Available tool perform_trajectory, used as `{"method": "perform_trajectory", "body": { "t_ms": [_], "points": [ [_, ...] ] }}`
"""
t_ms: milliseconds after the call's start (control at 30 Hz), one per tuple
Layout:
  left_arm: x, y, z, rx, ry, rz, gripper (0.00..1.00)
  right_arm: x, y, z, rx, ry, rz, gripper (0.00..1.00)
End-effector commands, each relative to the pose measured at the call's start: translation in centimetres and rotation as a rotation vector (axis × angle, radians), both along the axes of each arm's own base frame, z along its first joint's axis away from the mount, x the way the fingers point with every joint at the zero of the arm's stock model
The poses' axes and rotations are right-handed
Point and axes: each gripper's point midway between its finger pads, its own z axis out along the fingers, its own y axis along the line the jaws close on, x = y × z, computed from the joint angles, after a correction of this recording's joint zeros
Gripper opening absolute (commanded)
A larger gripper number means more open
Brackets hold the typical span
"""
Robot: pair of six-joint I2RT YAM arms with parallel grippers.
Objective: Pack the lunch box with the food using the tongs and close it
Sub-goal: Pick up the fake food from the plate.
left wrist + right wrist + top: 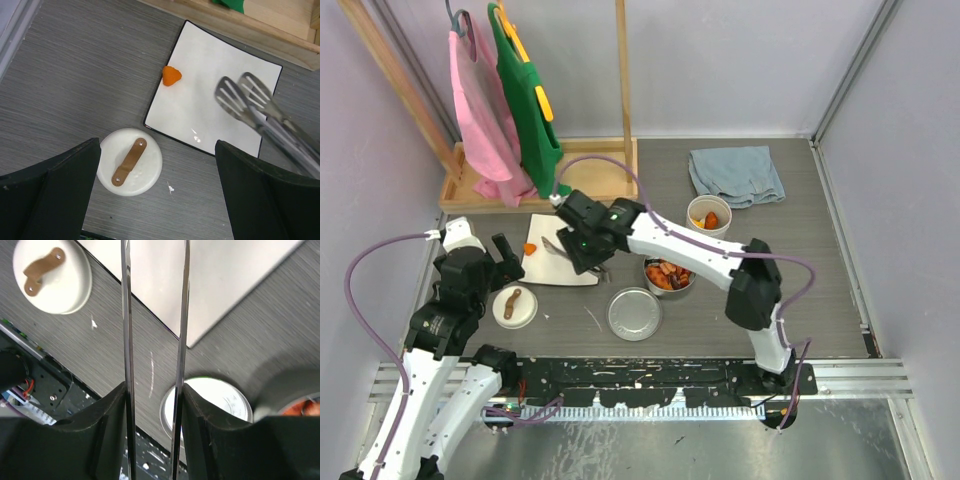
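1. Grips the tongs between the narrowed fingers of the right gripper, blades slightly parted over the white plate near the table's left edge.
2. Hangs the left gripper wide open above the white lid, holding nothing.
3. Best next: straddle the orange piece at the plate's left edge and squeeze gently.
4. Then carry level to the steel tin, midway along the table's near edge.

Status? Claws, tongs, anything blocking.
Right claw shut on tongs, tips over plate. Left claw open, over white lid. One orange piece at plate edge. Nothing blocking.
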Motion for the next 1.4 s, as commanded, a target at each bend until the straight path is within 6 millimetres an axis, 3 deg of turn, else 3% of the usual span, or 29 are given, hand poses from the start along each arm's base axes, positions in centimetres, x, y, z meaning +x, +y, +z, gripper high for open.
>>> {"method": "perform_trajectory", "body": {
  "t_ms": [0, 167, 467, 800, 1367],
  "points": [
    [0.4, 0.4, 0.7, -0.004, -0.035, 0.029, 0.98, 1.2, 4.0, 3.0, 0.089, -0.093, 0.064, 0.48],
    [0.4, 0.4, 0.6, -0.003, -0.032, 0.03, 0.98, 2.1, 6.4, 1.9, 0.096, -0.096, 0.068, 0.49],
    [0.4, 0.4, 0.7, -0.004, -0.036, 0.028, 0.98, 2.9, 8.7, -0.1, 0.099, -0.084, 0.091, 0.49],
    [0.4, 0.3, 0.7, -0.005, -0.031, 0.026, 0.98, 3.2, 9.9, -1.7, 0.096, -0.068, 0.102, 0.49],
    [0.5, 0.3, 0.6, -0.004, -0.027, 0.026, 0.98, 3.1, 9.9, -3.5, 0.065, -0.044, 0.106, 0.48]
  ]
}}
